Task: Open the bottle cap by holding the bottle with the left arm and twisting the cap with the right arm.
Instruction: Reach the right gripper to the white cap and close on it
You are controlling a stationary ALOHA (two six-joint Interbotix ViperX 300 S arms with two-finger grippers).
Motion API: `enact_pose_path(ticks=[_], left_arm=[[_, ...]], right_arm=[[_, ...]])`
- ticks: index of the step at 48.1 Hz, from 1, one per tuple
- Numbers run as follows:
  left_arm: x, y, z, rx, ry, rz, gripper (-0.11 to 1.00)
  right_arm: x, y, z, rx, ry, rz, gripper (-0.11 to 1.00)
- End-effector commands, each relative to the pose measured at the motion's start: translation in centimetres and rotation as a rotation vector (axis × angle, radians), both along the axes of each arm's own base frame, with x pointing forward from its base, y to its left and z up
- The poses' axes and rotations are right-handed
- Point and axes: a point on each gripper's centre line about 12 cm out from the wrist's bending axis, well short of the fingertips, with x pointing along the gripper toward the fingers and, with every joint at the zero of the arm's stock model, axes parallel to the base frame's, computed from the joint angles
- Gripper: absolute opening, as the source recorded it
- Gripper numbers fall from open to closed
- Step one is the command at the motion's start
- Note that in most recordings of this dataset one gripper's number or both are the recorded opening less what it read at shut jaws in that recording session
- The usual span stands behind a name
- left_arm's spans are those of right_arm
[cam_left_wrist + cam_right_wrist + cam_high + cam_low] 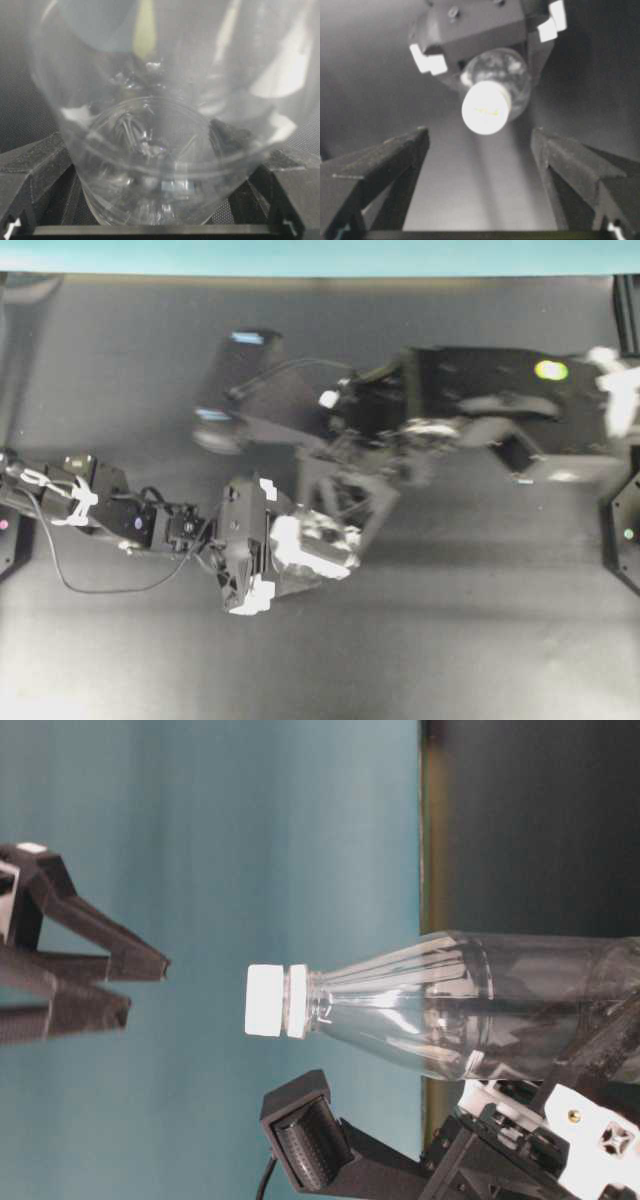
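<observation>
I see the bottle (470, 1010) clamped in my left claw (485, 45), cap (485, 108) end aimed straight at my spread, empty right claw (480, 170).

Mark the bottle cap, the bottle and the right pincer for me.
bottle cap (485, 114): right wrist view, on the cap's flat white top.
bottle (470, 1005): table-level view, on the clear body.
right pincer (480, 150): right wrist view, midway between its open black fingers.

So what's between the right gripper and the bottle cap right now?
Nothing. In the right wrist view the right gripper stands open with the bottle cap ahead of it, only bare dark table behind the gap. The table-level view shows the same gap.
</observation>
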Motion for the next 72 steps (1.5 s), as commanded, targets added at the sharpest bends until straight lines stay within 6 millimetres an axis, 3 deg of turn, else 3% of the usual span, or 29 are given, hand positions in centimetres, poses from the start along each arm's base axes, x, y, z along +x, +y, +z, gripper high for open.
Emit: enact_pose_path(ticks=[1,20,44,51,57,72], left_arm=[[0.3,-0.3,0.4,-0.001,-0.017,-0.008,0.89],[0.3,-0.4,0.4,-0.003,-0.017,-0.011,0.89],[0.2,-0.7,0.3,-0.004,-0.013,-0.018,0.89],[0.1,-0.8,0.3,-0.004,-0.012,-0.021,0.89],[0.1,-0.9,0.2,-0.002,0.005,-0.022,0.89],[0.2,-0.9,0.0,0.002,0.025,-0.024,0.89]], right_arm=[[0.7,0.1,0.5,0.032,0.001,-0.054,0.79],[1.0,0.5,-3.4,0.098,0.121,-0.238,0.78],[1.0,1.9,-5.2,0.12,0.142,-0.244,0.71],[1.3,2.0,-5.2,0.127,0.115,-0.245,0.6],[1.3,2.1,-5.1,0.126,0.111,-0.236,0.38],[1.1,2.1,-5.2,0.104,0.12,-0.184,0.38]])
